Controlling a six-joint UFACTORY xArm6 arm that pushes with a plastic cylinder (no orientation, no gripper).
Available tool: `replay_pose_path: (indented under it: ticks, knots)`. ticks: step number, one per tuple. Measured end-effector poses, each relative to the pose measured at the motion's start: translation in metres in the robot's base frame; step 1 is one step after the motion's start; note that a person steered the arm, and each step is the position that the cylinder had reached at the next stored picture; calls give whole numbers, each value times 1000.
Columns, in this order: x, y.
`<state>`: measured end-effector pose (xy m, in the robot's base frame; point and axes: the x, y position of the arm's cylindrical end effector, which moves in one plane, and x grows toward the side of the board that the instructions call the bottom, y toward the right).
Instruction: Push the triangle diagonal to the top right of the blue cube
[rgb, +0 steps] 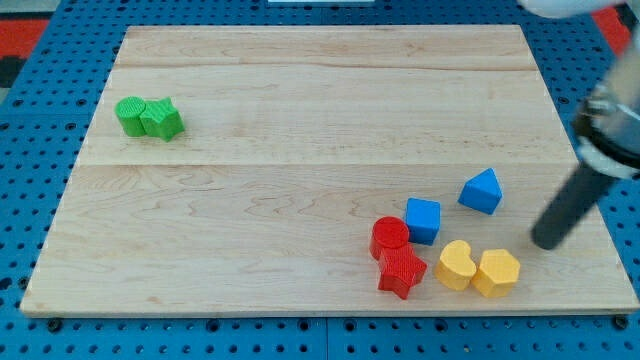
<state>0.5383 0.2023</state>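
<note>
A blue triangle block (482, 190) lies on the wooden board (300, 200), up and to the right of the blue cube (423, 220), with a small gap between them. My tip (546, 243) moves just above the board to the right of both, lower than the triangle and apart from it. The dark rod slants up to the view's right edge.
A red cylinder (390, 237) and a red star (401, 271) sit just left of and below the cube. A yellow heart (457, 265) and a yellow hexagon (497, 272) lie below it. Two green blocks (148, 117) touch at the view's upper left.
</note>
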Motion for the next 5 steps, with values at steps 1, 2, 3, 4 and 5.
replay_pose_path:
  ticks: [1, 2, 3, 4, 5]
  knots:
    - [-34, -27]
    - [-86, -37]
    - [-103, -58]
    - [-130, -40]
    - [-148, -33]
